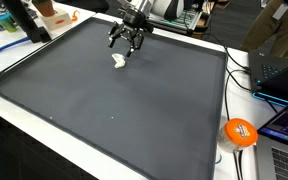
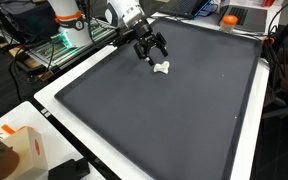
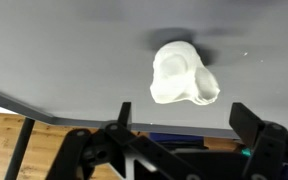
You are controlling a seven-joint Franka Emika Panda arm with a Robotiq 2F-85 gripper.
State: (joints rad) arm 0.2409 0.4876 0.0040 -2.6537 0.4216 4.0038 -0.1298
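Note:
A small white lumpy object (image 1: 119, 61) lies on the dark grey mat (image 1: 114, 100) near its far edge; it also shows in the other exterior view (image 2: 162, 67) and fills the upper middle of the wrist view (image 3: 182, 75). My gripper (image 1: 128, 42) hovers just above and slightly behind it, fingers spread wide and empty. It shows in the other exterior view (image 2: 151, 52) too. In the wrist view the two fingertips (image 3: 189, 118) stand apart with the white object beyond them, not touching it.
The mat lies on a white table (image 2: 54, 95). A clear jar with an orange lid sits at the table's edge beside a laptop (image 1: 284, 150). Cables and equipment crowd the far side (image 1: 184, 15). A small cardboard box (image 2: 19, 150) stands near one corner.

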